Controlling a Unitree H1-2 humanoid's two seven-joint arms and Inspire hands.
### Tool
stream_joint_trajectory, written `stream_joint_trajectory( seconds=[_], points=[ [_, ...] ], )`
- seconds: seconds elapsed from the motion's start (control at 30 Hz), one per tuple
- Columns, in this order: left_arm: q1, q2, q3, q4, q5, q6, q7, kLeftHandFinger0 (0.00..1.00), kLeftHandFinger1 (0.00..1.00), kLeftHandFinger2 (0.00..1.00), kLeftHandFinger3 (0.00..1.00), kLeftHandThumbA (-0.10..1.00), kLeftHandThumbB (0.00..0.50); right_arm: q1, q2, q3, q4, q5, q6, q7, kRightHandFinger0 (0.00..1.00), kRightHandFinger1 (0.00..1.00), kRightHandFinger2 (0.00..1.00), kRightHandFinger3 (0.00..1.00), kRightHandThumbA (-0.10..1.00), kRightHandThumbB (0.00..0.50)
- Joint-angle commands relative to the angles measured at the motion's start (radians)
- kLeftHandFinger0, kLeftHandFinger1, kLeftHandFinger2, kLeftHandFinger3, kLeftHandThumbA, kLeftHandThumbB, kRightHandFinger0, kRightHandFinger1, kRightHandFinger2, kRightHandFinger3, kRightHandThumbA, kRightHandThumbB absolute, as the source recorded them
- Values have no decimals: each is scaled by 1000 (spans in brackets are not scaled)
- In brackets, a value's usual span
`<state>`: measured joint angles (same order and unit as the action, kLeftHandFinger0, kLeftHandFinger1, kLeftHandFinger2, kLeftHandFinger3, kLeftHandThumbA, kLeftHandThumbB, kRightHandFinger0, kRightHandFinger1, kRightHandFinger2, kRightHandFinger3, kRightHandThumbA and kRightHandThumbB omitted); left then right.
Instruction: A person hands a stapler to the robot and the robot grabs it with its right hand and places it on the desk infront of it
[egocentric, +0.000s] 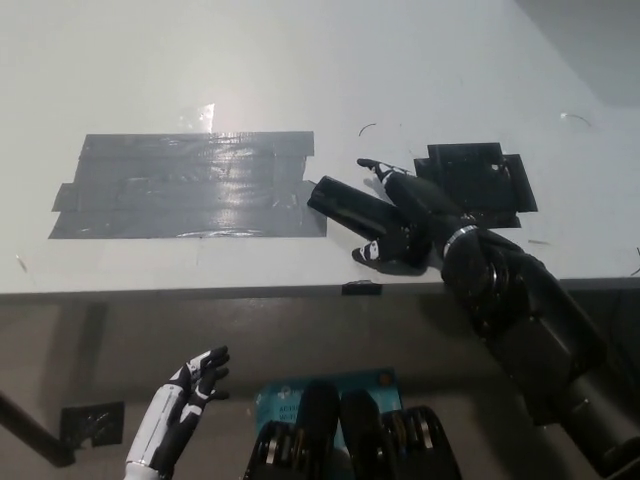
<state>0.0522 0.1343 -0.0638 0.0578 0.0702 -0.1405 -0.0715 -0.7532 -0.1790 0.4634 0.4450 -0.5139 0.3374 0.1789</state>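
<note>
The black stapler lies on the white desk, its front end at the right edge of the grey tape patch. My black right hand is right behind it, fingers spread: one fingertip points away above the stapler and another lies below it. The stapler's rear end is still near the palm, and the hand looks open around it. My white left hand rests at the lower left, below the desk's front edge, with fingers apart.
A black tape patch lies on the desk just behind my right hand. The desk's front edge runs across the picture, with a small black tab on it. No person is in view.
</note>
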Motion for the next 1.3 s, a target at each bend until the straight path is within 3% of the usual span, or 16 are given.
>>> stream_joint_trajectory(
  seconds=[0.0, 0.2, 0.27, 0.33, 0.5, 0.57, 0.67, 0.83, 1.0, 1.03, 1.1, 1.13, 1.2, 1.27],
  points=[
    [16, 4, 4, -32, -14, -19, -10, 760, 848, 853, 813, 882, 435, 8, -26, -74, -85, 18, 28, -19, 1000, 1000, 1000, 1000, 1000, 489],
    [12, 0, 1, -17, 3, -24, -1, 741, 832, 839, 803, 908, 445, -34, -20, -205, -271, 50, 42, -35, 1000, 1000, 1000, 1000, 1000, 471],
    [16, -1, 0, -15, 5, -26, 1, 742, 830, 835, 798, 904, 448, -53, -23, -242, -356, 55, 70, -27, 1000, 1000, 1000, 1000, 1000, 496],
    [27, -3, -2, -16, -1, -30, -3, 739, 827, 836, 801, 896, 448, -60, -32, -274, -448, 58, 93, -14, 1000, 1000, 1000, 1000, 1000, 470],
    [21, -3, -5, -8, -6, -34, -9, 753, 843, 850, 820, 889, 439, -49, -48, -348, -657, 83, 117, 5, 1000, 1000, 1000, 1000, 1000, 497],
    [21, -3, -4, -6, -4, -31, -8, 751, 844, 852, 818, 890, 446, -27, -52, -359, -735, 76, 124, 7, 1000, 1000, 1000, 1000, 1000, 477],
    [20, 0, -2, -2, -4, -40, -7, 749, 837, 843, 810, 899, 449, 71, -45, -379, -915, 83, 127, 13, 1000, 1000, 1000, 1000, 1000, 436],
    [14, -3, -5, -6, -6, -27, -10, 760, 851, 861, 850, 910, 463, 283, -7, -380, -1135, 97, 133, 25, 1000, 1000, 1000, 1000, 1000, 433],
    [27, -7, -4, 1, -3, -42, -4, 783, 879, 895, 902, 974, 478, 556, 46, -339, -1174, 166, 59, -20, 1000, 1000, 1000, 1000, 1000, 392],
    [29, -7, -4, 2, -1, -46, -2, 829, 941, 961, 959, 1000, 490, 617, 59, -345, -1140, 208, 23, -28, 1000, 1000, 1000, 1000, 1000, 354],
    [26, -4, -2, 2, 4, -50, 0, 893, 997, 1000, 1000, 1000, 492, 692, 82, -358, -1080, 269, -21, -36, 1000, 1000, 1000, 1000, 1000, 362],
    [23, -1, 0, 6, 20, -61, 11, 1000, 1000, 1000, 1000, 1000, 497, 735, 100, -374, -1025, 330, -51, -30, 1000, 1000, 1000, 1000, 1000, 352],
    [28, -3, 2, 7, 18, -65, 13, 1000, 1000, 1000, 1000, 1000, 500, 794, 140, -394, -937, 410, -93, -20, 1000, 1000, 1000, 1000, 1000, 330],
    [30, -5, 4, 12, 3, -74, 8, 1000, 1000, 1000, 1000, 1000, 500, 819, 169, -401, -865, 463, -134, -6, 1000, 1000, 1000, 1000, 1000, 351]
  ],
)
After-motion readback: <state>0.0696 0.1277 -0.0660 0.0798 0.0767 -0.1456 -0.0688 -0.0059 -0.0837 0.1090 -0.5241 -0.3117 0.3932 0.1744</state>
